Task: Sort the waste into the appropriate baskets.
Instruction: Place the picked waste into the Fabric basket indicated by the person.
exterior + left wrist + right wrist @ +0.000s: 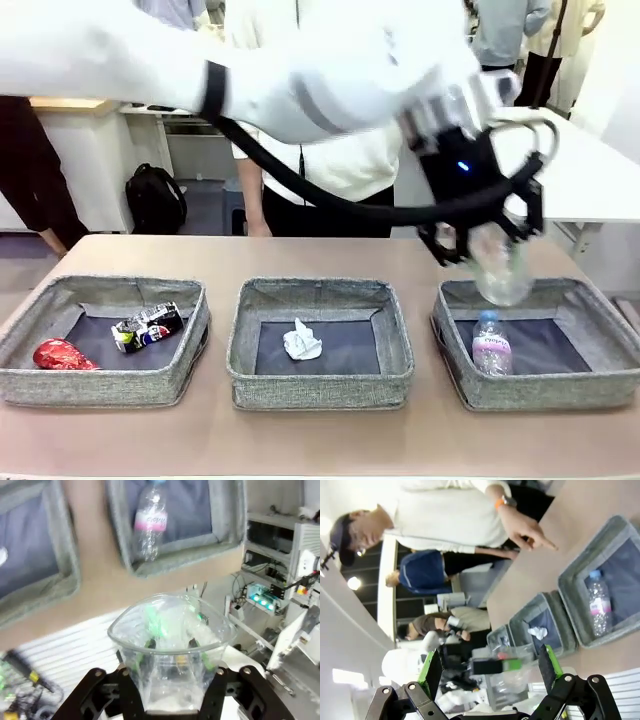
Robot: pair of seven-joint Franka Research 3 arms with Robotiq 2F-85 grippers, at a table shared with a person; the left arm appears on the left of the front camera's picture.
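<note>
a clear plastic container [500,268] is held above the far edge of the right basket [610,385], clamped between the jaws of the left gripper [487,240], whose arm reaches across from the left. a pink-labelled clear bottle [491,343] already lies in that basket. a white paper ball [302,340] is seen in the middle basket [320,383], and a red can [62,354] and a dark multicoloured can [147,327] in the left basket [100,385]. the right gripper [490,672] is held wide apart, empty. if released here, the light container could be bounced off the rim onto the table [320,440].
</note>
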